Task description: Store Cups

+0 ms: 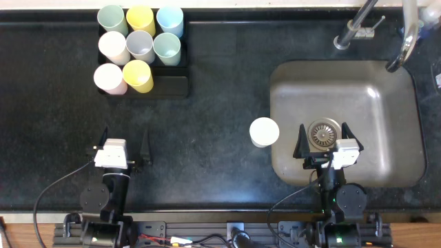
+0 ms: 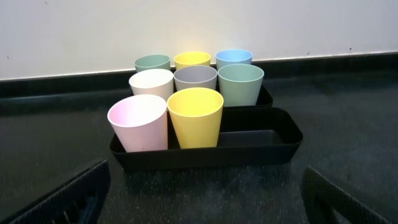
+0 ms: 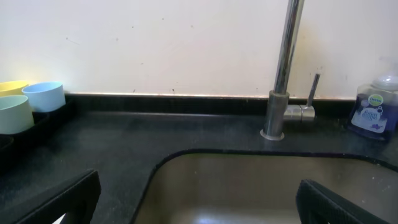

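Observation:
A black tray [image 1: 176, 88] at the counter's back left holds several pastel cups, with a pink cup [image 1: 109, 78] and a yellow cup [image 1: 138, 75] in its front row. The front right slot [image 2: 255, 138] of the tray [image 2: 273, 149] is empty. A lone white cup [image 1: 264, 131] stands upright on the counter just left of the sink. My left gripper [image 1: 126, 145] is open, well in front of the tray, facing the pink cup [image 2: 140, 121] and yellow cup [image 2: 195, 115]. My right gripper [image 1: 324, 138] is open at the sink's front, just right of the white cup.
The steel sink [image 1: 386, 103] fills the right side, its drain [image 1: 322, 133] under my right gripper. A faucet [image 3: 283, 68] and a blue soap bottle [image 3: 373, 112] stand behind the sink. Dark counter [image 1: 213, 103] lies between tray and sink.

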Robot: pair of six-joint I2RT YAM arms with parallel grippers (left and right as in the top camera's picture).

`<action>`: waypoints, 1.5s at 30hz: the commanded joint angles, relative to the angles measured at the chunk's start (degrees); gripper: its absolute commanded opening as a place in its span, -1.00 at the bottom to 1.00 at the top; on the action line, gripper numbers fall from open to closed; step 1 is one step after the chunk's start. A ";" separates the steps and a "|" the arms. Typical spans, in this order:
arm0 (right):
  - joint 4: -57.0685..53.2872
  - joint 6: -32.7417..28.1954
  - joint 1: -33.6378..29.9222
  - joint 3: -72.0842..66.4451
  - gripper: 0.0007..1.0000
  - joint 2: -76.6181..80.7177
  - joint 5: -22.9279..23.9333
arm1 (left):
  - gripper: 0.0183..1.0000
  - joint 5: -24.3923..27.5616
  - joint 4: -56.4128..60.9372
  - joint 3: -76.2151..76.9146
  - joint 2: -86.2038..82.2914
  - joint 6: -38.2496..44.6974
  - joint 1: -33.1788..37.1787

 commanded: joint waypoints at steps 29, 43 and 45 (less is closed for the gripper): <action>0.26 -0.22 -0.17 -0.79 1.00 -0.42 -0.24 | 1.00 0.70 0.33 -0.55 -0.63 -1.25 -0.20; -12.52 -0.02 -0.17 19.67 1.00 9.27 -0.74 | 0.99 0.70 0.33 -0.55 -0.61 -1.25 -0.20; -20.37 0.00 -0.17 29.49 0.99 17.11 -0.63 | 1.00 0.70 0.33 -0.55 -0.61 -1.25 -0.20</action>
